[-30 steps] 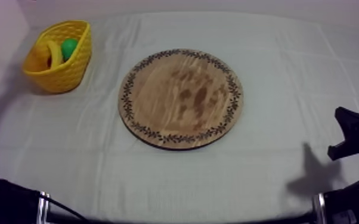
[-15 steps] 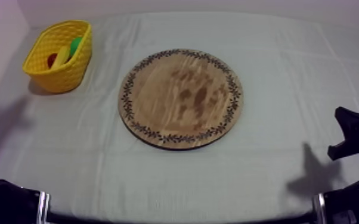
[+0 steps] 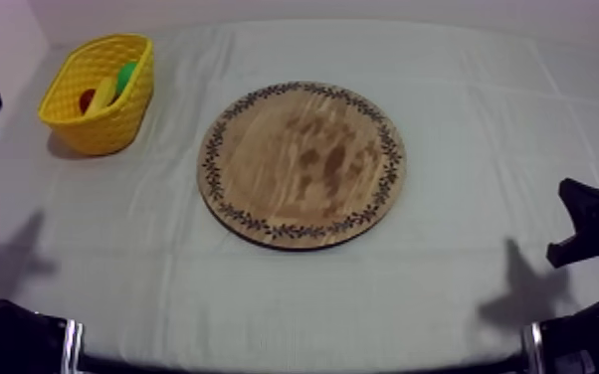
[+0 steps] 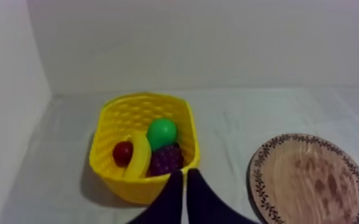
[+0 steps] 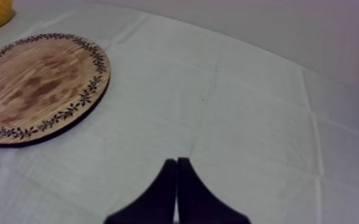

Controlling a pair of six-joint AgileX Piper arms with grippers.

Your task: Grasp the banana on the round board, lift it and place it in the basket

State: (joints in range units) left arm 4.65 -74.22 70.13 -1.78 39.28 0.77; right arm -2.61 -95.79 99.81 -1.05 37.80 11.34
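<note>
The banana (image 4: 136,159) is lying inside the yellow basket (image 4: 105,136), slanting between the small red fruit (image 4: 122,153) and the bunch of grapes (image 4: 167,159); whether it is touching either cannot be told. A green fruit (image 4: 161,132) is sitting just behind the grapes in the same basket. The basket is standing on the grey-white cloth (image 3: 483,129) at the table's far left, well apart from the round wooden board (image 3: 301,164). The board is lying flat near the table's middle, its face showing bare wood inside the patterned rim. The left gripper (image 4: 185,173) is hanging above the cloth, off to the left of the basket. Its two black fingers are pressing together into a narrow wedge, clenched on nothing. The right gripper (image 5: 176,161) is likewise clenched, its fingers lying together with nothing between them. It is sitting low at the table's right side over bare cloth, apart from the board and well apart from the basket.
</note>
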